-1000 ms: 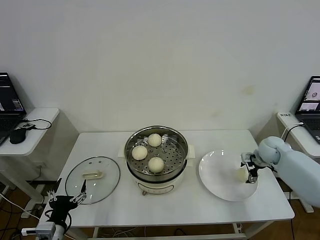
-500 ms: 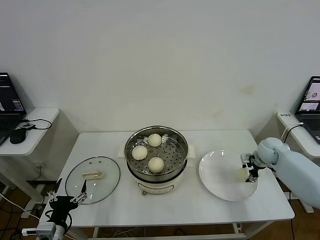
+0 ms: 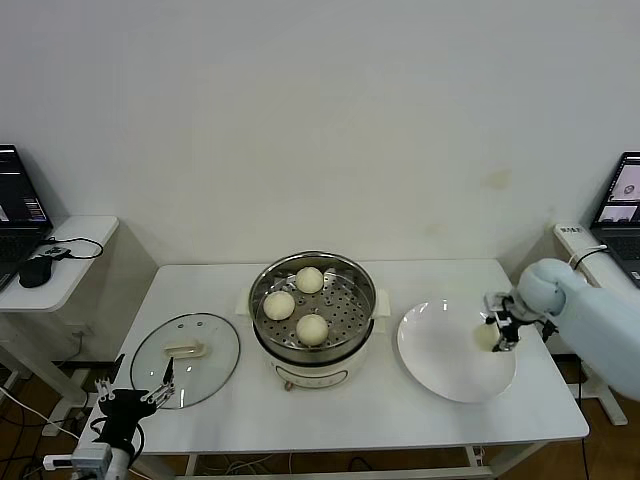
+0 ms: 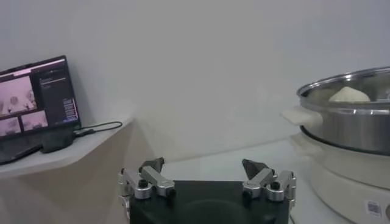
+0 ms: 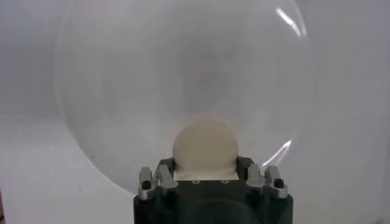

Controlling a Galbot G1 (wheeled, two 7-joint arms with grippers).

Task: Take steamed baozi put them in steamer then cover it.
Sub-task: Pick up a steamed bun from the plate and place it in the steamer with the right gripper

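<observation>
Right fingers (image 5: 166,175) clamping baozi (image 5: 205,148), above plate (image 3: 440,365)

Plain white wall (image 3: 320,120) behind, evenly lit, with a faint smudge (image 3: 496,180) toward the right. White rectangular table (image 3: 330,410) in the centre, standing against the wall. Lower white side desk (image 3: 60,270) at left, carrying an open laptop (image 3: 15,215), a dark mouse (image 3: 38,270) and a black cable (image 3: 75,245). Second open laptop (image 3: 622,215) on a white surface at the right edge. Wood-toned floor (image 3: 20,400) visible beneath the desk, crossed by loose cables.
</observation>
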